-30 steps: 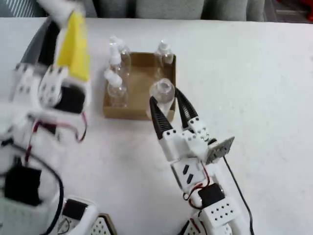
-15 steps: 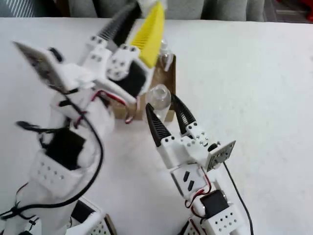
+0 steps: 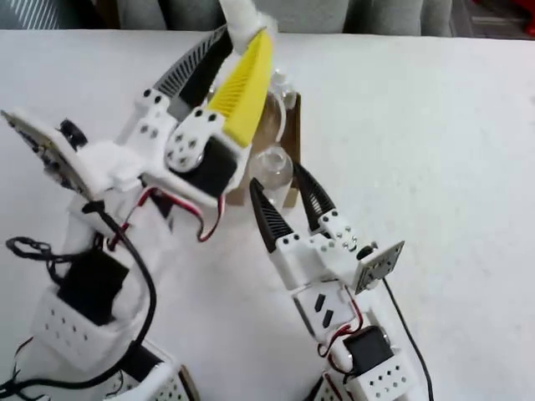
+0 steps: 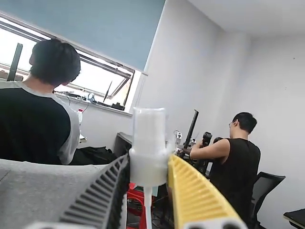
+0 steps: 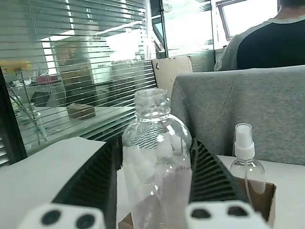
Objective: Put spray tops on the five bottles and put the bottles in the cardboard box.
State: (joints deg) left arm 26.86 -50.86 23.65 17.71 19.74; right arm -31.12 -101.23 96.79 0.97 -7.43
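Left tool (image 3: 244, 39), gripping spray top (image 3: 239, 15), hides most of cardboard box (image 3: 292, 142).

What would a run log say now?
left gripper: shut on white spray top | right gripper: shut on clear uncapped plastic bottle | brown cardboard box: capped bottle inside

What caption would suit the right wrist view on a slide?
Right pincer grips an uncapped clear bottle; a capped spray bottle stands in the cardboard box behind.

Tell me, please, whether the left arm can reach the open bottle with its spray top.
Probably yes: the bottle stands uncapped between the right jaws, the spray top sits clamped in the left jaws, and nothing appears to lie between them.
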